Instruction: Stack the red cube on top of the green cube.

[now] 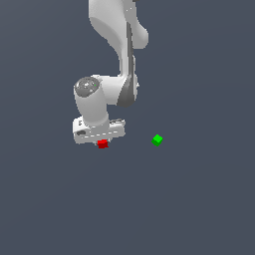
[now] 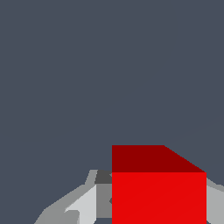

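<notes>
fingers [image 2: 83, 205] flank red cube [image 2: 158, 192].

The gripper [image 1: 101, 141] body is hiding its own fingertips and part of the red cube [image 1: 102, 144] in the exterior view; the wrist view's edge is cropping the cube [image 2: 158, 197].

Simulated scene (flat featureless grey ground [image 1: 209, 209])
</notes>
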Robot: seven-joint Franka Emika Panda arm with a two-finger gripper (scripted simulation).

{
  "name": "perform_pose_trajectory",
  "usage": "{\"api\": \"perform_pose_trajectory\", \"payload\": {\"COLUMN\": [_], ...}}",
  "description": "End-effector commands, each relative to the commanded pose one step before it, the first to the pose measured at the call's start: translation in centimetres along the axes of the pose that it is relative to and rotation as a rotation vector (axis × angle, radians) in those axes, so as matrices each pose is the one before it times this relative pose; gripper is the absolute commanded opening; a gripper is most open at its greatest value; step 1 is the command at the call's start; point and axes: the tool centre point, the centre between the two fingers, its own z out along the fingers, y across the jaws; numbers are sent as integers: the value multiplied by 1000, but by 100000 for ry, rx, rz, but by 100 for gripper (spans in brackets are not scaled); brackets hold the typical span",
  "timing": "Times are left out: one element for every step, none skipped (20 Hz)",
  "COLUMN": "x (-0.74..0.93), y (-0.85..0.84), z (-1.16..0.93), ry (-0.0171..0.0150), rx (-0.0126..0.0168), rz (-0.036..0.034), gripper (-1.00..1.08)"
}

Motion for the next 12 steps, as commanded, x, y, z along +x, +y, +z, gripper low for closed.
{"api": "perform_pose_trajectory", "payload": {"x": [5,11,-3,-8,-14,-20,-26,-32,-37,-43,-48,-53], "y": [-20,8,-36,-110,-183,-259,-337,-418,-500,-580,-658,-734], "z": [-312,162,7,22,37,52,67,83,100,116,131,146], "ry": [-83,90,0,0,0,0,0,0,0,0,0,0], "rx": [46,-38,0,0,0,0,0,0,0,0,0,0], "rz": [-36,6,0,0,0,0,0,0,0,0,0,0], "gripper": [-100,-100,-100,-100,-100,-100,-100,-100,-100,-100,-100,-100]}}
